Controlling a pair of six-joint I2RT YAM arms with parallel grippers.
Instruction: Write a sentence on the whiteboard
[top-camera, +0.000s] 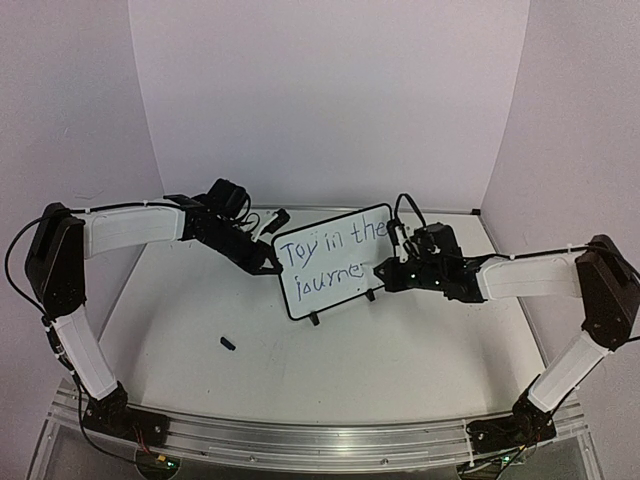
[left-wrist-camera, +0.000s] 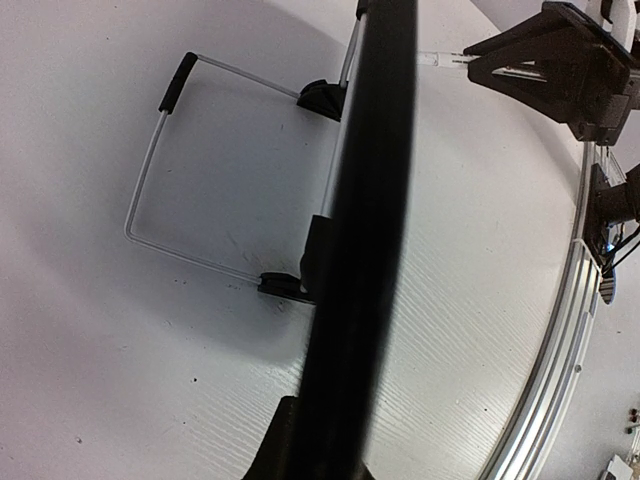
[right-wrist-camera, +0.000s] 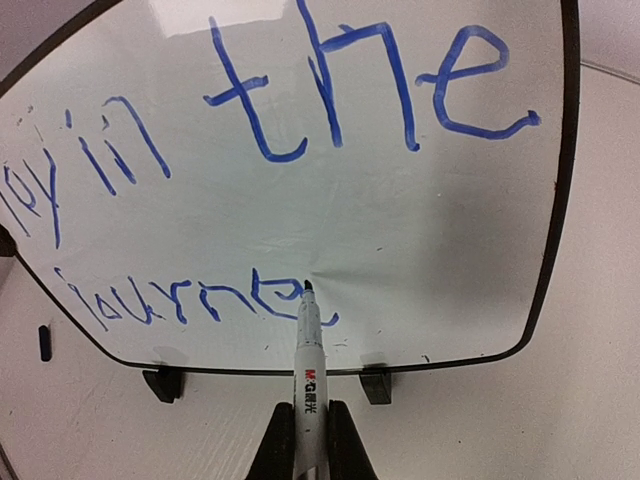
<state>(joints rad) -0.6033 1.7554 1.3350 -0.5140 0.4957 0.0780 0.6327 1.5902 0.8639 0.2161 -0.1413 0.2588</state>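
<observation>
The whiteboard stands tilted at mid-table on two small black feet. The sentence is in blue, with "Toy in the" over "journe". My left gripper is shut on the board's left edge; in the left wrist view that black edge runs up between my jaws. My right gripper is shut on a white marker. The marker's tip rests on the board at the last "e" of the lower line. From above, the right gripper is at the board's lower right corner.
A small dark marker cap lies on the table left of centre and in front of the board. A wire stand props the board from behind. An aluminium rail runs along the near edge. White backdrop walls close in the sides and back.
</observation>
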